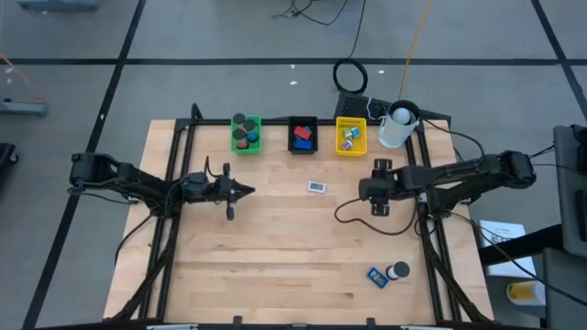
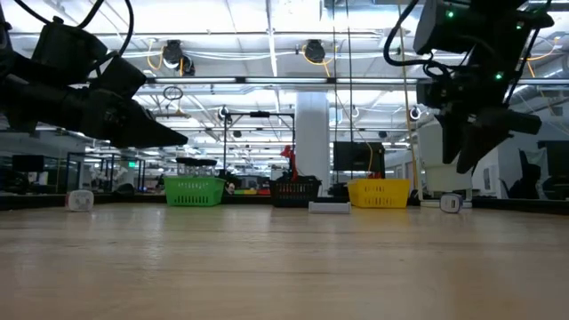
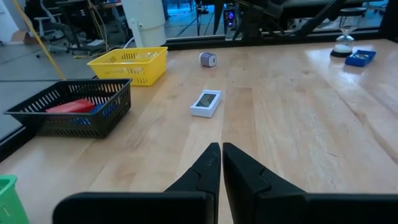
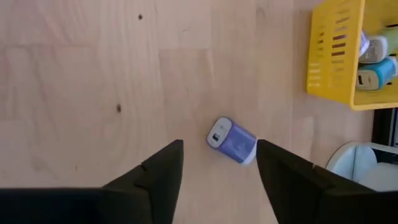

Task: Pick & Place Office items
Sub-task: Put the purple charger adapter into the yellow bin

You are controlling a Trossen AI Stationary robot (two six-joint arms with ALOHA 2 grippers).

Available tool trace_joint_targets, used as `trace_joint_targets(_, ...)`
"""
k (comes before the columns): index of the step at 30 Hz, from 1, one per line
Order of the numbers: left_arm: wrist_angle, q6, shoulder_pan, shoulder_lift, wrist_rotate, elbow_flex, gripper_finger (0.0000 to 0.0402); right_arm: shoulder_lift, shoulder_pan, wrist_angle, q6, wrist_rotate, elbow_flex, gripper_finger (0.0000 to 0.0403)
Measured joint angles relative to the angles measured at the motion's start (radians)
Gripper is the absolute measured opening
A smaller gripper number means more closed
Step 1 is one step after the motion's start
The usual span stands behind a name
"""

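Right gripper (image 4: 219,163), fingers spread, hovered over a small purple block (image 4: 232,140) at right centre of the high view, below the yellow tray (image 1: 351,147). Left gripper (image 3: 221,163), fingers pressed together and empty, waited at left centre.

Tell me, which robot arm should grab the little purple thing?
Right, probably. The right gripper hangs open just above the purple piece, fingers on either side of it. The left gripper is shut and farther off.
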Motion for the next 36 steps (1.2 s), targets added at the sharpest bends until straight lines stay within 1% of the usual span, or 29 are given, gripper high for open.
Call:
trace_joint_targets(2, -0.001, 0.000, 0.000, 0.000, 0.000, 0.000, 0.0026, 0.000, -0.012, 0.002, 0.000, 0.001, 0.000, 0.0193)
trace_joint_targets(4, -0.001, 0.002, 0.000, 0.000, 0.000, 0.000, 0.0026, 0.000, -0.022, 0.002, -0.003, 0.012, 0.000, 0.0198)
trace_joint_targets(10, -0.003, 0.003, 0.000, 0.000, 0.000, 0.000, 0.0026, 0.021, -0.055, 0.006, -0.058, 0.026, -0.002, 0.0253)
trace_joint_targets(13, -0.003, 0.003, 0.000, 0.000, 0.000, 0.000, 0.0026, 0.068, -0.083, 0.009, -0.100, 0.024, -0.002, 0.0278)
trace_joint_targets(16, -0.003, 0.004, 0.000, 0.000, 0.000, 0.000, 0.0026, 0.131, -0.105, 0.015, -0.186, 0.032, -0.002, 0.0290)
trace_joint_targets(19, -0.012, 0.004, 0.000, 0.000, 0.000, 0.000, 0.0026, 0.180, -0.122, 0.022, -0.286, 0.073, -0.002, 0.0291)
trace_joint_targets(23, -0.015, 0.004, 0.000, 0.000, 0.000, 0.000, 0.0026, 0.219, -0.144, 0.053, -0.374, 0.076, -0.002, 0.0283)
trace_joint_targets(27, -0.015, 0.005, 0.000, 0.000, 0.000, 0.001, 0.0026, 0.248, -0.162, 0.087, -0.403, 0.068, -0.002, 0.0273)
trace_joint_targets(32, -0.016, 0.005, 0.000, 0.000, 0.000, 0.001, 0.0026, 0.286, -0.181, 0.082, -0.419, 0.020, -0.002, 0.0260)
trace_joint_targets(36, -0.016, 0.005, 0.000, 0.000, 0.000, 0.001, 0.0026, 0.302, -0.197, 0.076, -0.420, 0.020, -0.002, 0.0247)
